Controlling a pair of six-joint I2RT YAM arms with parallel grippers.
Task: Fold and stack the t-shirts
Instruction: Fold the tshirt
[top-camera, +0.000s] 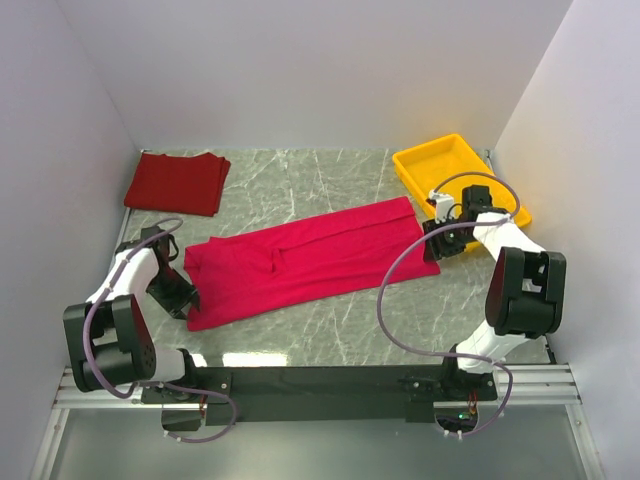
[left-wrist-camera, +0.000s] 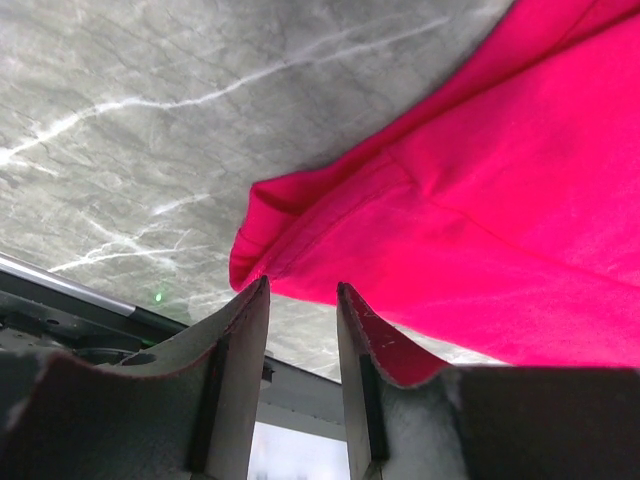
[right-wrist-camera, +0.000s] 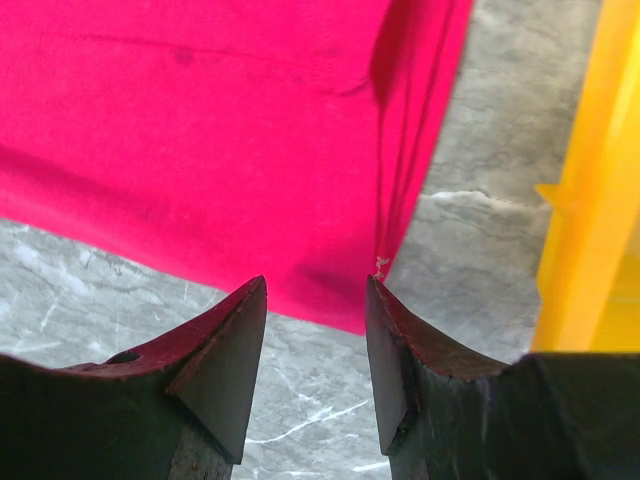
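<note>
Left gripper (left-wrist-camera: 302, 290) and right gripper (right-wrist-camera: 316, 285), half-open, flank crimson t-shirt (top-camera: 310, 260).

The desk (top-camera: 330, 180) has a grey marbled top run through with pale veins. 3 things lie directly on it. The crimson t-shirt (top-camera: 310, 260) is spread flat across the middle as a long band, slanting from the near left toward the far right. Its left end is wider and a little rumpled, with the edge curled over on itself. The maroon t-shirt (top-camera: 177, 183) lies folded into a neat rectangle in the far left corner, well apart from the crimson one. The yellow tray (top-camera: 450, 165) sits at an angle in the far right corner, near the crimson t-shirt's right end, with a strip of bare desk between them.
</note>
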